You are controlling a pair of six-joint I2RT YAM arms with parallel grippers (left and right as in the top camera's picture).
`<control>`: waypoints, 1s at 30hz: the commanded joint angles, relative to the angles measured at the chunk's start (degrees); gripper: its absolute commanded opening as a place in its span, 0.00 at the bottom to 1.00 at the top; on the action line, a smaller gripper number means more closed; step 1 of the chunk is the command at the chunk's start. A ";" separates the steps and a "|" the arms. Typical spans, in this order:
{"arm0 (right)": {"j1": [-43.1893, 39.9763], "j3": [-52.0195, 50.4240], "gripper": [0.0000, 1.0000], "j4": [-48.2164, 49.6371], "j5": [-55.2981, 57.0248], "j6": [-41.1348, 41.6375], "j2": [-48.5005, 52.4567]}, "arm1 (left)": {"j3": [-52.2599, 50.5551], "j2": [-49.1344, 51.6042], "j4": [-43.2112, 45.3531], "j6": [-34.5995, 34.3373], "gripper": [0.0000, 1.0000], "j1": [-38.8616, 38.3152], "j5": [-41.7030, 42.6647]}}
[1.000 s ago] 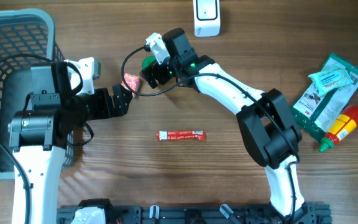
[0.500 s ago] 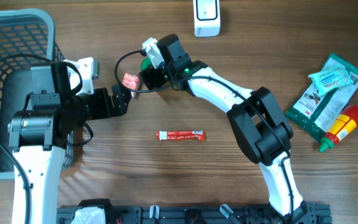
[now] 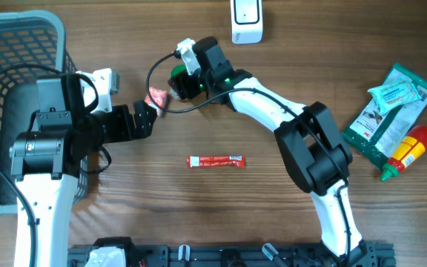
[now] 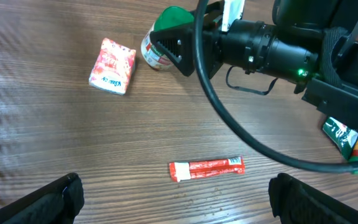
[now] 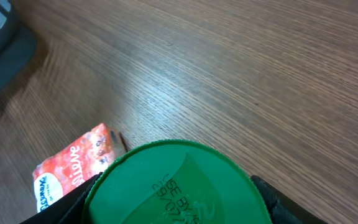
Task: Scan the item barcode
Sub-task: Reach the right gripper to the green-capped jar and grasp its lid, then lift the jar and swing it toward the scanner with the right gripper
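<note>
Between the fingers of the right gripper (image 3: 176,83) sits a green-lidded jar (image 4: 166,22), the item at hand. One dark finger (image 5: 73,208) flanks the lid on each side. The wrist view shows the lid filling the space between them, with stamped lettering on its top. The pads are pressing the jar, not only standing beside it.

Just beside the jar, towards the left arm, a small pink-and-white packet (image 3: 156,97) lies flat on the wooden table (image 3: 124,215). The left gripper (image 3: 144,119) hovers near that packet with its fingers spread wide and nothing between them. In its own wrist view only the two dark fingertips (image 4: 64,196) show, at the lower corners.

Nearer the robot's base, a red stick sachet (image 3: 215,161) lies alone on the wood, well apart from both grippers. A white scanner (image 3: 247,21) stands at the far edge of the table, beyond the jar. A dark mesh basket (image 3: 6,30) sits behind the left arm. Well off to the right lie green snack packets (image 3: 388,111) with a red-and-yellow bottle (image 3: 406,152) against them.
</note>
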 commanded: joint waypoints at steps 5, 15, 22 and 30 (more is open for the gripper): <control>-3.52 0.31 0.38 -2.19 -0.83 1.11 -1.55 | 0.42 -0.09 0.26 1.31 1.00 0.00 1.09; -19.43 0.33 0.25 -9.73 -43.67 4.55 -11.78 | 0.42 -0.09 0.26 1.31 1.00 0.00 1.09; -29.44 0.28 0.04 -6.38 -77.68 8.92 -13.53 | 0.42 -0.09 0.26 1.31 1.00 0.00 1.11; -29.79 0.28 0.04 -8.15 -77.70 3.61 -15.56 | 0.42 -0.09 0.26 1.31 1.00 0.00 1.09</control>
